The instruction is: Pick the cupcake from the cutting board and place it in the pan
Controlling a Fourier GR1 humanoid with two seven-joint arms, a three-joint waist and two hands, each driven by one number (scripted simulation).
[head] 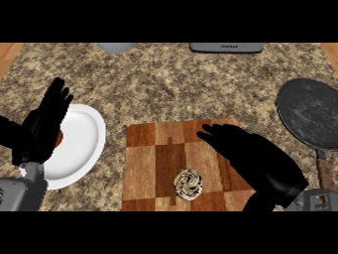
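At the counter's left edge the left hand [43,124] rests with straight, spread fingers over a white plate [80,146], holding nothing. Right of it, the cupcake [188,183] stands near the front edge of the cutting board [153,158], and the right hand [252,154] hangs over the board's right side, fingers straight and apart, not touching it. The cupcake is probably light, soft and easily crushed, so it is best taken low by its sides before going to the pan [316,114] by the counter's right edge.
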